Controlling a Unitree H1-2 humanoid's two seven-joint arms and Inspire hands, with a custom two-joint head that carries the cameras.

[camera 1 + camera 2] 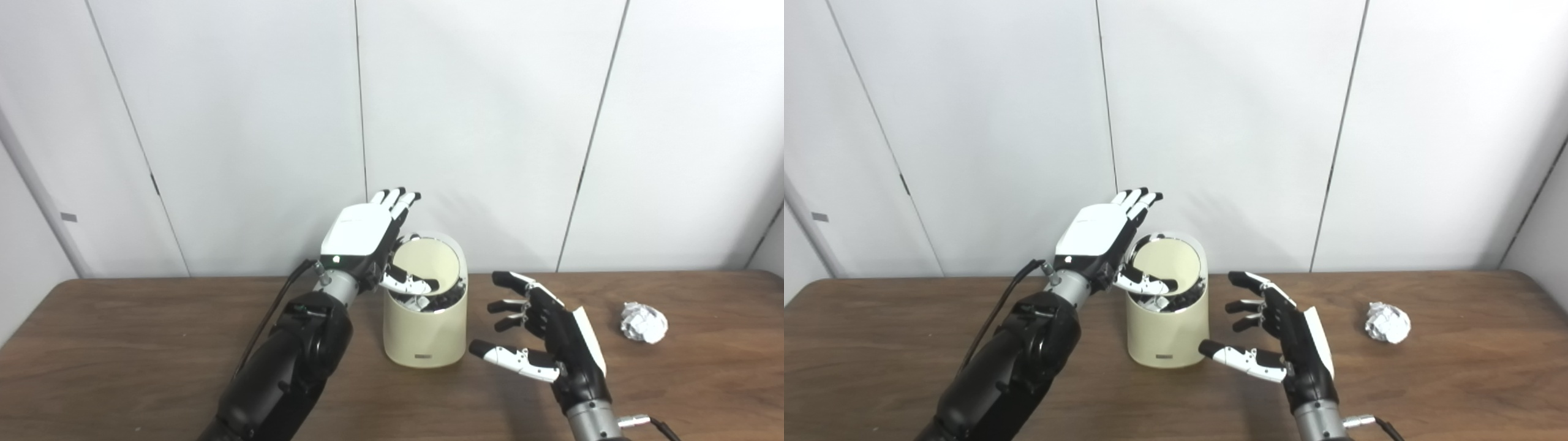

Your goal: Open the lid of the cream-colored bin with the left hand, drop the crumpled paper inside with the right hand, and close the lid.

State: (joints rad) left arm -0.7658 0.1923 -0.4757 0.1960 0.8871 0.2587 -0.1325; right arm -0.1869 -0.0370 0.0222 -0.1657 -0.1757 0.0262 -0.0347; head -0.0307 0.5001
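On table, cream-colored bin point(424, 334), lid point(429, 263) raised, white crumpled paper point(643, 322)

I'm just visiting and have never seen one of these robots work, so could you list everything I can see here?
Bin: one, cream, on the table's middle.
Lid: one, cream inside, tipped up open at the bin's back.
Crumpled paper: one, white, lying on the table at the right, apart from both hands.
Table: one, dark brown wood.
Wall panels: several, white, behind the table.
Left hand: one, white and black, open, raised at the bin's left, thumb over the opening.
Right hand: one, black and white, open, right of the bin, holding nothing.
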